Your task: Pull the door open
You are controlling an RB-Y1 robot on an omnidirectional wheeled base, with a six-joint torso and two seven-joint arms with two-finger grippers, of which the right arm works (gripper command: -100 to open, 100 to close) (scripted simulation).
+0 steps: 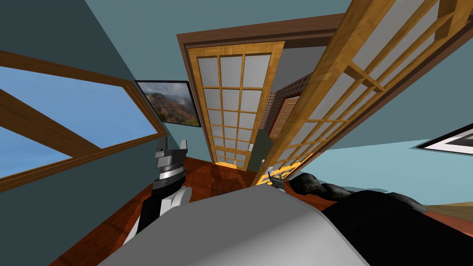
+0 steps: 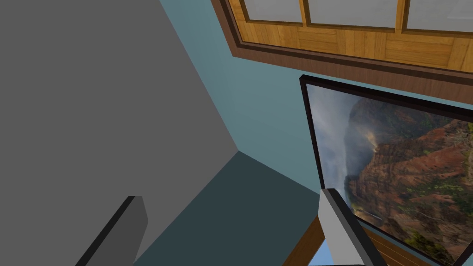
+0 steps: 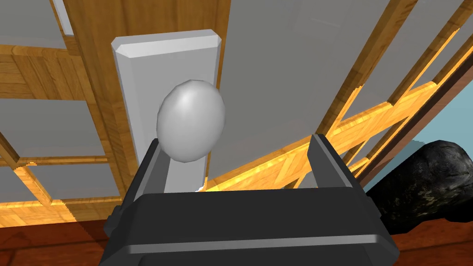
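I am looking down at a double door of honey-coloured wooden lattice with pale grey panes, set in a dark brown surround. The far leaf (image 1: 231,106) is standing flat in that surround at the upper middle of the head view. The door (image 1: 332,106) I am working on is the other leaf. It is running as a long diagonal from the lower middle of the frame to the upper right corner, angled away from its partner. A gap between the two is showing a further room.

The right gripper (image 1: 277,179) is sitting small at the lower middle of the frame, right at the near end of this door. A lumpy black shape (image 1: 318,187) is lying just to its right on the red-brown floor (image 1: 208,178).

Through the right wrist camera, the door's grey egg-shaped knob (image 3: 191,121) is standing out from a pale grey backplate (image 3: 152,60) on the wooden stile. The right fingers (image 3: 325,161) are spread wide apart and grasping nothing. The knob is sitting by the tip of one finger, off to that side rather than centred between the two. I cannot tell whether it is touching that finger.

The left gripper (image 1: 172,147) is pointing upward left of centre in the head view, below a framed landscape picture (image 1: 173,104) and beside a large window (image 1: 69,124). The left fingers (image 2: 335,226) are released too, holding nothing.
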